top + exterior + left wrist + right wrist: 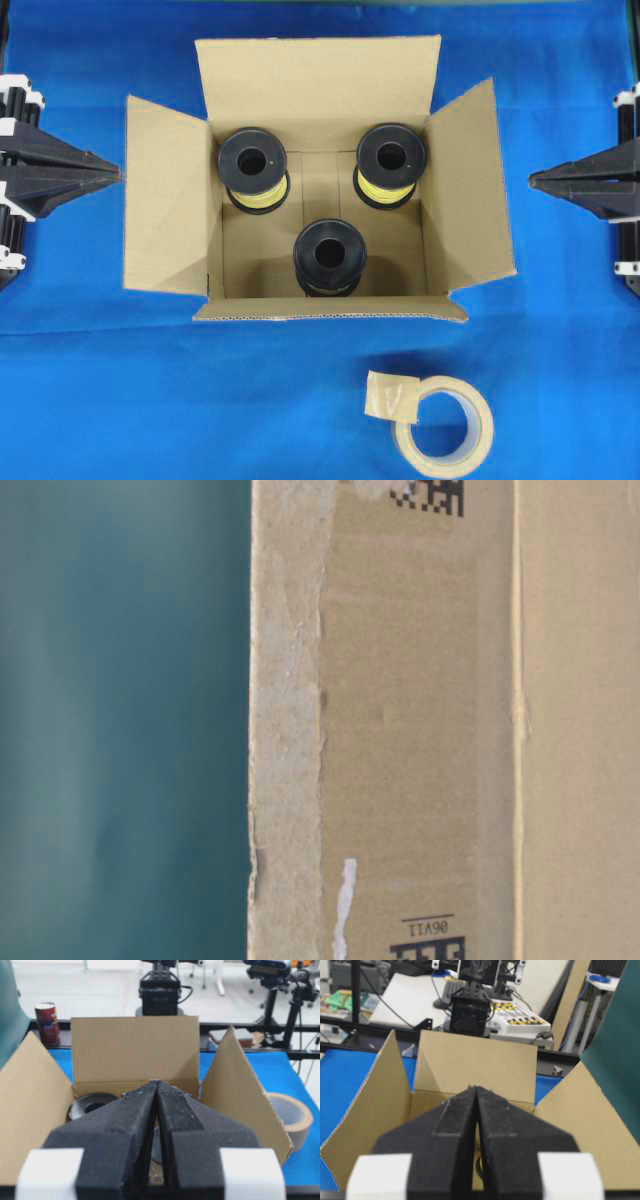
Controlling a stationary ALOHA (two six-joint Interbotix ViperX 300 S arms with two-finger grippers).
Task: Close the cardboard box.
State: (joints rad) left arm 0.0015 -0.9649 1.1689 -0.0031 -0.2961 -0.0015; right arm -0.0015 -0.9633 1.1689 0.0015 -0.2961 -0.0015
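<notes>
Overhead view: cardboard box (318, 180) sits mid-bench, four flaps open. Left end effector (112, 173) and right end effector (536, 180) wait outside, fingers together. Closing seems unstarted; next, fold a flap inward.

cardboard box (165, 200): matt brown corrugated card, fluted edges, torn paper patches
spools (329, 255): glossy black plastic flanges
tape roll (445, 425): smooth beige, slight sheen
table cover (100, 400): matt blue cloth
left gripper (156, 1085): rough black foam-like pads

I see a brown cardboard box (170, 200) on blue cloth (100, 400), black-and-yellow spools (253, 172), beige tape roll (445, 425) lower right.
</notes>
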